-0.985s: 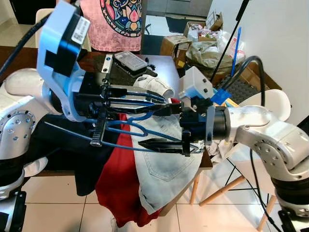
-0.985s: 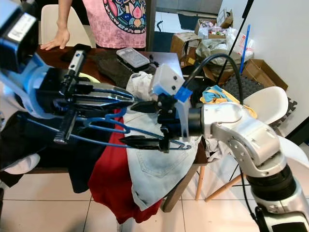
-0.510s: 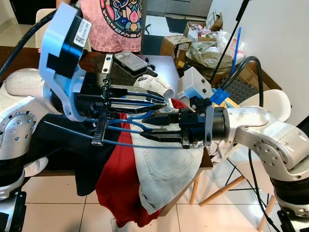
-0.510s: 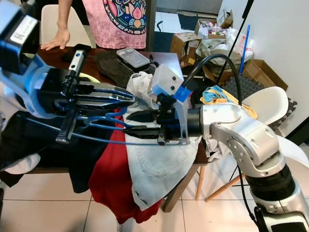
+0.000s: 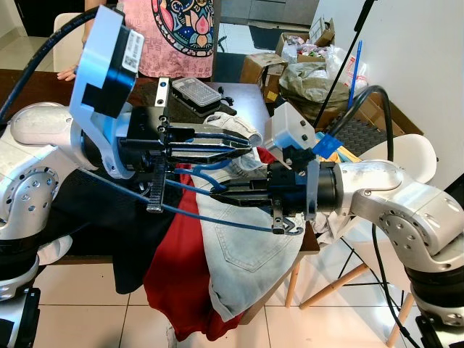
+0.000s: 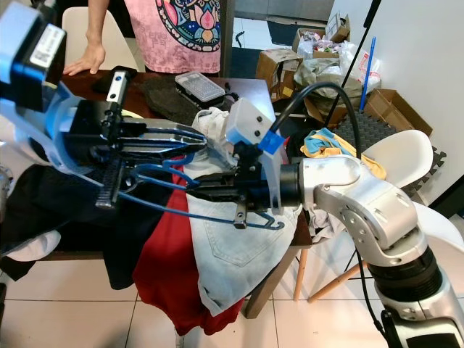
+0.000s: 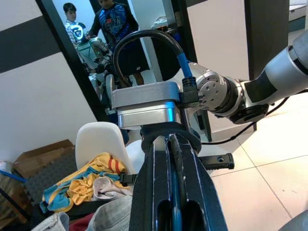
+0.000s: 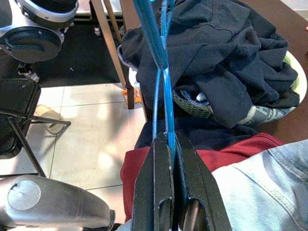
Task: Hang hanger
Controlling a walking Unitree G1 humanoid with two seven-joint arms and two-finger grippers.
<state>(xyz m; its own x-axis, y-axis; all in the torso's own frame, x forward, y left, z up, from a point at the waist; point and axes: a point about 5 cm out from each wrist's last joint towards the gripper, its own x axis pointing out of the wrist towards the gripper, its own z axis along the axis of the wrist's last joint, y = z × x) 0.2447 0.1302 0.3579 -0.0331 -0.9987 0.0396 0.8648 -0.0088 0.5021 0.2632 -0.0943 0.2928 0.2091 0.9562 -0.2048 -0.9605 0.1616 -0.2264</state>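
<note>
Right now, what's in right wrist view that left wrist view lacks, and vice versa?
Right wrist view: the blue hanger pinched between the right gripper fingers, dark clothes heaped on the table. Left wrist view: the right arm, a white chair with yellow clothing, people behind. Both: closed black fingers, red garment, jeans.

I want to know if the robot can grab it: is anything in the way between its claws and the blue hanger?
No, nothing is. Both grippers are shut on the blue hanger: the left gripper near its top, the right gripper clamping the wires. Below lies clothing, jeans and a red garment.
</note>
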